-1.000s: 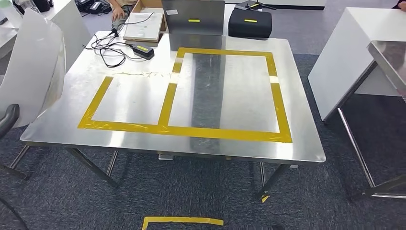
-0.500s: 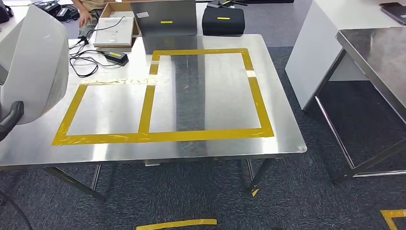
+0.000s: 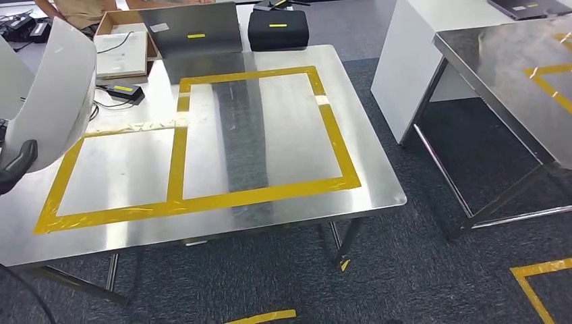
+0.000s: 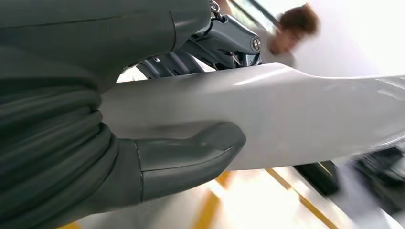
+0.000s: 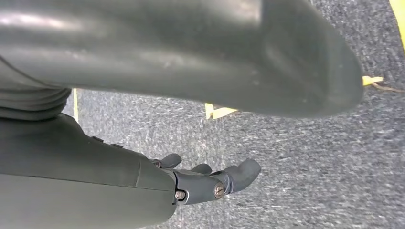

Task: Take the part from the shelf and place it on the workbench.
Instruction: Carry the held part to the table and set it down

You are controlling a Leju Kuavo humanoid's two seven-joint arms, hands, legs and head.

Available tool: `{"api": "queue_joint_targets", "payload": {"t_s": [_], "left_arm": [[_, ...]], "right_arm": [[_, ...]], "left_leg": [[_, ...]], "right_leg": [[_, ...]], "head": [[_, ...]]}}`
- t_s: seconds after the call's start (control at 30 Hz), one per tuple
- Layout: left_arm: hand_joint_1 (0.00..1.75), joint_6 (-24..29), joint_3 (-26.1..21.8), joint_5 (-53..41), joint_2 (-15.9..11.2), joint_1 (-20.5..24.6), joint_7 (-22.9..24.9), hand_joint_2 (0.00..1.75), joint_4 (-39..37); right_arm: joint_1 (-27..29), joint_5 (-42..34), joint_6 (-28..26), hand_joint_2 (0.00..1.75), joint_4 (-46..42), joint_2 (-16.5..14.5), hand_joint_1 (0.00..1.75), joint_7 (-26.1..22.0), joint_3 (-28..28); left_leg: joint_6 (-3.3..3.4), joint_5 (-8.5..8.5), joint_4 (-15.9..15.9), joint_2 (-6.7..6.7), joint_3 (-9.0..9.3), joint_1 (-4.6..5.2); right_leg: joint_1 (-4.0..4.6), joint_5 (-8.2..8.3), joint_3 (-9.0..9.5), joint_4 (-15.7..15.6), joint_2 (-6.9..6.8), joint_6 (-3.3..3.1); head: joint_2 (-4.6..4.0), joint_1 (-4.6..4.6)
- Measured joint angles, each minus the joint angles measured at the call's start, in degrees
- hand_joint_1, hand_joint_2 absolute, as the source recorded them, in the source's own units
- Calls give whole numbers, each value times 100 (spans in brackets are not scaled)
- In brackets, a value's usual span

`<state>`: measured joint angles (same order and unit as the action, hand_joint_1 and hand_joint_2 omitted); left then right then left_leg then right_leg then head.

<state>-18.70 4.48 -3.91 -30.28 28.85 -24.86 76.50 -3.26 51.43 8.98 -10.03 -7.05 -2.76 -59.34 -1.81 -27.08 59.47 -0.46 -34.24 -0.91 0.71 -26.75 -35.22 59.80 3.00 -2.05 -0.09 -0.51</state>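
The part [image 3: 57, 94] is a large white curved shell, held upright at the left edge of the head view, over the left side of the workbench. My left hand [image 3: 17, 165] grips its lower edge; in the left wrist view the thumb [image 4: 186, 157] presses on the white part [image 4: 286, 114]. The workbench [image 3: 378, 182] is a steel table marked with a large yellow tape rectangle [image 3: 337, 135] and a smaller one [image 3: 61, 185]. My right hand [image 5: 210, 183] hangs over grey carpet, fingers apart, holding nothing.
At the workbench's far edge stand a grey panel [image 3: 192, 30], a black case [image 3: 278, 30], a box with a white board [image 3: 121, 50] and a black adapter [image 3: 123, 91] with cables. A person [image 3: 74, 10] is behind. A second steel table [image 3: 499, 67] and a white cabinet [image 3: 411, 54] stand to the right.
The camera has turned: the workbench has slid left in the picture and the second steel table has come in on the right. The part stays in my left hand.
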Motion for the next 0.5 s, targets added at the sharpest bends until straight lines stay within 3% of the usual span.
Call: {"api": "queue_joint_targets", "payload": {"t_s": [0.1,0.17,0.27,0.33,0.5], "left_arm": [[175,986,238,-1317,3,449,-31,175,-772],[175,1770,436,-2262,8,820,148,175,-1506],[175,2884,769,-3580,20,1345,784,175,-2777],[175,3275,987,-4041,28,1570,1176,175,-3620],[175,3663,1220,-4368,81,1773,1835,175,-5073]], "right_arm": [[-1,9,1,0,0,-2,0,-5,-13],[-10,48,5,0,0,-6,0,-14,-19],[-15,144,15,0,0,-8,0,-19,-22],[-12,196,23,0,0,-8,0,-16,-22],[-5,252,27,0,0,11,0,-33,-22]], "left_leg": [[21,17,-10,-22,-3,-2],[46,17,-10,-25,0,4],[68,14,-9,-20,7,9],[75,15,-9,-14,10,16],[80,15,-8,-11,10,20]], "right_leg": [[9,19,18,-35,-14,-53],[8,32,40,-66,-19,-29],[3,47,60,-95,-14,15],[-5,52,63,-102,-11,49],[-24,49,62,-104,-12,81]], "head": [[0,-2],[0,-2],[0,-2],[0,-1],[0,1]]}}
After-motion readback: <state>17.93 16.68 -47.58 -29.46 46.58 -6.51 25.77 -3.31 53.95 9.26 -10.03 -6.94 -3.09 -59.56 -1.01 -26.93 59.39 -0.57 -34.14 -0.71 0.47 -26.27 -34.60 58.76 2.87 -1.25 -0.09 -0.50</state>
